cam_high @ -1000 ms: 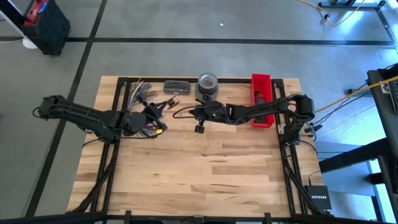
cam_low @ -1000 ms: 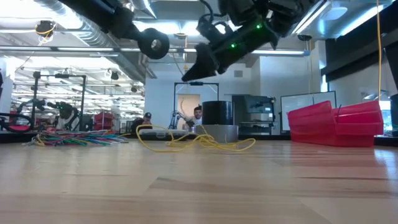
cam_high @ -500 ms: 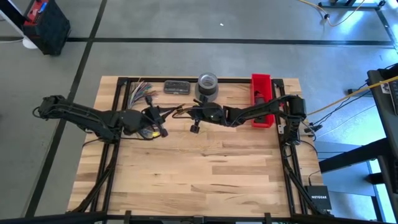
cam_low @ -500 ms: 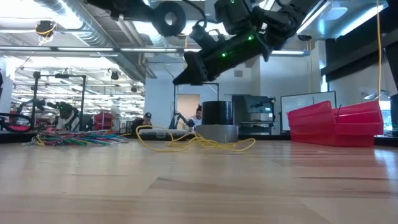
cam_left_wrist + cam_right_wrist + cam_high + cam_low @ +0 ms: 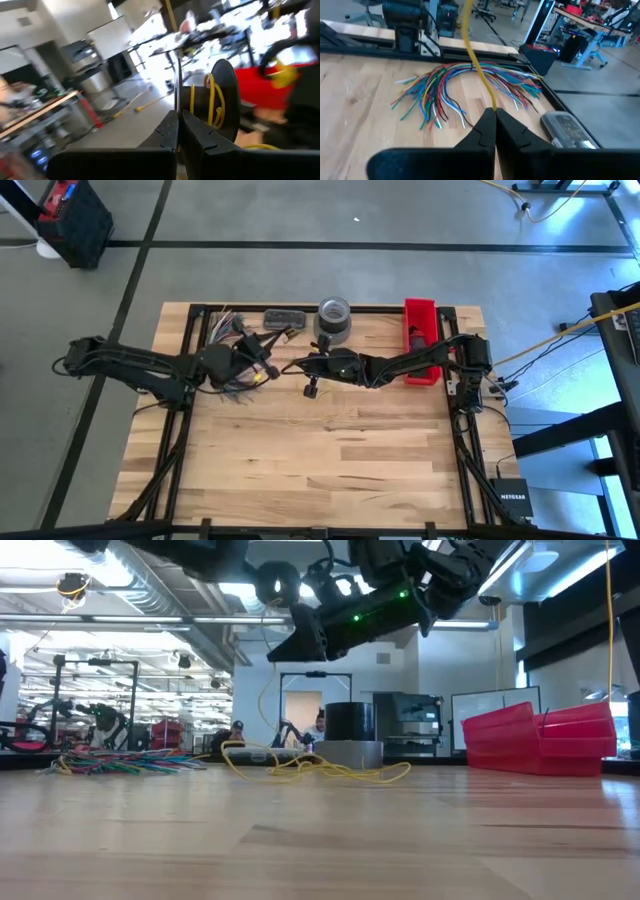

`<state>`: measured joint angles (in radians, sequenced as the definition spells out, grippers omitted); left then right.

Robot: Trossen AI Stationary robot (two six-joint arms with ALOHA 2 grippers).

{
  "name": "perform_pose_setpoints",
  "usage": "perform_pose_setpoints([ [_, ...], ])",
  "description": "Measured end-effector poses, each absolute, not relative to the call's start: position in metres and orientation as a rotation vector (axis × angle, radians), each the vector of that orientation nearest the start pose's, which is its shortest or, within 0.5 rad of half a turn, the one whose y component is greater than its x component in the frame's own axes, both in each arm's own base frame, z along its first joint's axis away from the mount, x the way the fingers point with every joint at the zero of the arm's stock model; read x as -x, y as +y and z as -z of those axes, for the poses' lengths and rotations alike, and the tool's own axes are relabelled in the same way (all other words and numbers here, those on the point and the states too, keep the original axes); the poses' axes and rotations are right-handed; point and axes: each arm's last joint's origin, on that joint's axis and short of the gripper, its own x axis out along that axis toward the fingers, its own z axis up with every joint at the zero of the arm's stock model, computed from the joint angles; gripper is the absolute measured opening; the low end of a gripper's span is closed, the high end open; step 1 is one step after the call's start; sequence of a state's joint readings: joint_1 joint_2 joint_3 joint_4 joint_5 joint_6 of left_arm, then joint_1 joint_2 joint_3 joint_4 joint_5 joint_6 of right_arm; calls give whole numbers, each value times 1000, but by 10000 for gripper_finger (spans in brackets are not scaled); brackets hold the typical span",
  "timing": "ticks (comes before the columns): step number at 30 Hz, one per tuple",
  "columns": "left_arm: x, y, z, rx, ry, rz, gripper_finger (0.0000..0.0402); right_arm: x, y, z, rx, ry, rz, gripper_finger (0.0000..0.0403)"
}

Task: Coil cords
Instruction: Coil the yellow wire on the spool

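Thin yellow cord (image 5: 479, 75) between closed right pincer (image 5: 494, 117)

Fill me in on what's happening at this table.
Both arms are working a yellow cord above the far half of the table. The right tool is shut on one stretch of it, lifted off the wood. The left tool is shut, with yellow loops around it. The bundle of coloured cords lies untouched at the far left.

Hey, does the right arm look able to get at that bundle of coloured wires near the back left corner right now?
Probably not yet: the right gripper is shut on a yellow cord. The way to the coloured wires is also blocked by the left arm.
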<state>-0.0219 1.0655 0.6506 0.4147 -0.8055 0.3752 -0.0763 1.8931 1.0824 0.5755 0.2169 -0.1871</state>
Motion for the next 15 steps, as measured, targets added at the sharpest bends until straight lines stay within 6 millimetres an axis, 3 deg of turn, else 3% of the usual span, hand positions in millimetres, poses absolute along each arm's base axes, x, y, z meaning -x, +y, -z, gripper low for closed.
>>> perform_pose_setpoints([
  [5, -228, 18, -290, -365, 164, -783, 0, -406, -41, -190, 223, 324, 300, 4],
  [10, -217, 4, -295, -372, 167, -715, 0, -399, -56, -179, 270, 477, 422, 4],
  [15, -205, -6, -285, -374, 287, -622, 0, -394, -68, -174, 273, 536, 507, 4],
])
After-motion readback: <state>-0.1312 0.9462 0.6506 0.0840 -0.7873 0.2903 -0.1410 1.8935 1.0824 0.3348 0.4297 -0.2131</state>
